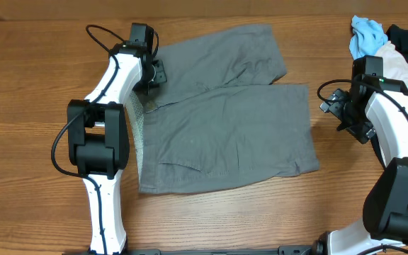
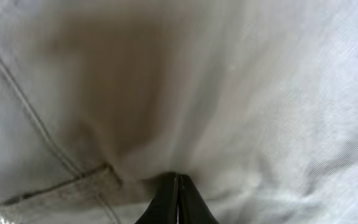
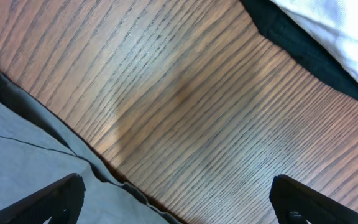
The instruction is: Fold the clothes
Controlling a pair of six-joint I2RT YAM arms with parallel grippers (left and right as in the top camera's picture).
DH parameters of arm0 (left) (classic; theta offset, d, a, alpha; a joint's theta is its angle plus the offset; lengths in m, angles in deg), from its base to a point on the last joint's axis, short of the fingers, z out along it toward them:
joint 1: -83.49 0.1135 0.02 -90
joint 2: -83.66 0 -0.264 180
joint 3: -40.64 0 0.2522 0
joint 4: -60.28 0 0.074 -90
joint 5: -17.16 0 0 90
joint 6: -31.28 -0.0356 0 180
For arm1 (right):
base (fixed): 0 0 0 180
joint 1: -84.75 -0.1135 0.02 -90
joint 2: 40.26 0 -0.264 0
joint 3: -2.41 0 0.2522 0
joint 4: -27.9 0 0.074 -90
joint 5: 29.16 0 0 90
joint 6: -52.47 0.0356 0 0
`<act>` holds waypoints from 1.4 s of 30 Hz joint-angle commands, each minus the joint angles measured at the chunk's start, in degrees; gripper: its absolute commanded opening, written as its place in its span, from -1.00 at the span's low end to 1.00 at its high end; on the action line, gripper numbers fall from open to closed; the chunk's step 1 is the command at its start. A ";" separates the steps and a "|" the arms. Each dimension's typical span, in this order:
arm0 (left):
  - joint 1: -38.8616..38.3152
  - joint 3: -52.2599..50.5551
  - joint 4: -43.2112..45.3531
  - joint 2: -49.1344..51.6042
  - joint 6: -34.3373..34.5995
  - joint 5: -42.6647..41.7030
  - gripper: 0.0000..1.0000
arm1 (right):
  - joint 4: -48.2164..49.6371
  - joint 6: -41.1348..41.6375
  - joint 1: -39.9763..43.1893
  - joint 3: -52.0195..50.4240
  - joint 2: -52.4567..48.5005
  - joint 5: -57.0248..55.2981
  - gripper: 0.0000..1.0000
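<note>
One wood-grain table (image 1: 34, 57) under gray shorts (image 1: 225, 134); left claw (image 2: 178, 182) clenched, seemingly on them; right claw (image 3: 176, 190) spread wide.

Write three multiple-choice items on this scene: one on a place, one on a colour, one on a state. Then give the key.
1. Where is the left gripper?
A) lifted clear of all cloth
B) at the waistband end of the gray shorts
C) resting on the other arm

2. What colour is the small cloth at the table's far right?
A) red
B) yellow
C) light blue

3. How do the right gripper's jaws stand?
A) wide open and empty
B) shut on the shorts
C) shut on the small cloth

Key:
1 B, the left wrist view shows its jaws pinched on gray fabric beside a seam.
2 C, it shows pale blue in the overhead view.
3 A, both fingers sit far apart over bare wood.
</note>
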 commanded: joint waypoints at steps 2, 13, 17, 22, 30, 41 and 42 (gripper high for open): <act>-0.87 0.00 0.72 0.63 -0.26 -0.24 -0.92 | 0.15 0.22 0.02 1.46 0.79 -0.66 1.00; -2.19 0.00 0.72 1.75 -0.26 1.01 -0.92 | 1.27 0.42 -0.02 1.46 0.79 -0.57 1.00; -2.97 0.00 3.28 4.52 -0.28 -0.02 -0.92 | 2.58 0.42 -0.02 1.46 0.79 -0.57 1.00; -3.85 0.02 7.91 7.26 -0.26 -5.22 -0.92 | 3.74 0.37 -0.02 1.46 0.79 3.69 1.00; -4.76 3.69 10.58 7.39 -2.38 -5.18 -0.92 | 5.07 0.35 -0.26 1.44 0.68 3.65 1.00; -4.76 37.29 -13.22 7.21 -4.35 -5.20 -0.92 | 12.72 -7.39 -1.09 1.46 -0.46 12.98 0.95; -4.76 40.98 -16.17 7.13 -4.31 -5.18 -0.92 | 15.32 -10.14 -1.09 1.46 -0.46 16.79 0.70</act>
